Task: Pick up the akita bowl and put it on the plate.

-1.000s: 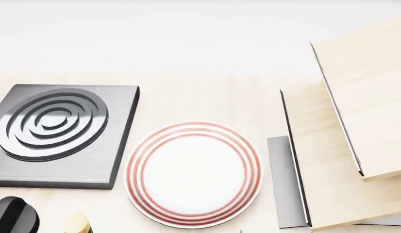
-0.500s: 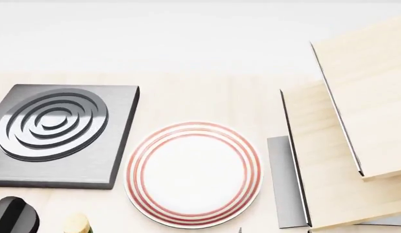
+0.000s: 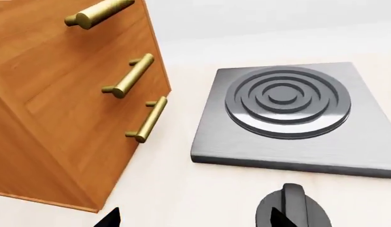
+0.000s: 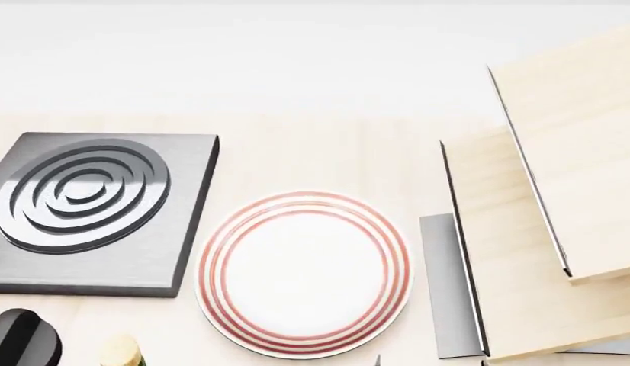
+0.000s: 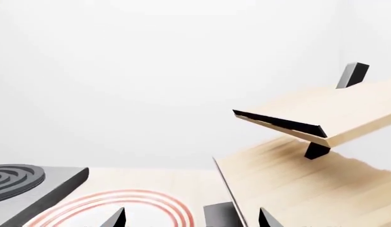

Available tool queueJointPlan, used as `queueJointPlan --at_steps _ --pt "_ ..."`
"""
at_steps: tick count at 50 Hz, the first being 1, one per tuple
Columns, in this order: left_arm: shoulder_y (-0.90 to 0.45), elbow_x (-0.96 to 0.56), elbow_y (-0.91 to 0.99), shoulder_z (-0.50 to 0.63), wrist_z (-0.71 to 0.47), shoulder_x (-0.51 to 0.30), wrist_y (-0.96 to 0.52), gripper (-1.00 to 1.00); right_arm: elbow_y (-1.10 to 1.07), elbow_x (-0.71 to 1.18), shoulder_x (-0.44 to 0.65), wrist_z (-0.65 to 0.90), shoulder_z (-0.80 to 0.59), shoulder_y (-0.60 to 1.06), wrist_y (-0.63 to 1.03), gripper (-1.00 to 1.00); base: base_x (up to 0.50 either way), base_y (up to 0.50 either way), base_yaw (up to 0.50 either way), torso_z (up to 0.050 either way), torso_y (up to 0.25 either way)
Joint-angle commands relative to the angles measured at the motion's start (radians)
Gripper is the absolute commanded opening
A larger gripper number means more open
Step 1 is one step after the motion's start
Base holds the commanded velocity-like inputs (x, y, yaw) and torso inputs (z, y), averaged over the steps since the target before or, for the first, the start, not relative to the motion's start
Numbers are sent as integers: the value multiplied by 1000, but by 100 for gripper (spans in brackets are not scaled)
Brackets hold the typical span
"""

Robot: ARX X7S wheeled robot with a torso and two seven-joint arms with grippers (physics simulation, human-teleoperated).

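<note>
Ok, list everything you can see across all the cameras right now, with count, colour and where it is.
plate: one, white with red rings, centre of the table, nothing on it
stove burner: one, dark grey square with raised rings, left of the plate
black knob: one, near edge, in front of the burner
cork-coloured top: one, cut off at the head view's bottom edge
pale wooden shelf boards: two, stepped, right of the plate
grey base: one, under the shelf
wooden cabinet: one, brown, three brass handles, beside the burner
akita bowl: none in view
left gripper: dark fingertips apart, empty
right gripper: dark fingertips apart, empty
</note>
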Motion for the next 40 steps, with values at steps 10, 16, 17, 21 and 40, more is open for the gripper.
queueJointPlan --at_steps 10,16,17,21,40 --pt "11 -232 -95 -56 -79 -28 -124 100 52 11 -6 5 -8 35 12 100 0 0 0 0 2" --pt "15 -257 -116 -43 -104 -37 -144 100 67 12 -9 5 -12 44 15 100 0 0 0 0 0" --pt "15 -262 -119 -43 -108 -37 -146 100 69 13 -8 4 -13 46 16 100 0 0 0 0 0" --pt "17 -289 -129 -44 -132 -44 -158 100 71 17 -8 4 -14 49 19 100 0 0 0 0 0" --pt "19 -411 -207 -24 -236 -84 -198 100 91 21 -7 9 -24 62 22 100 0 0 0 0 0"
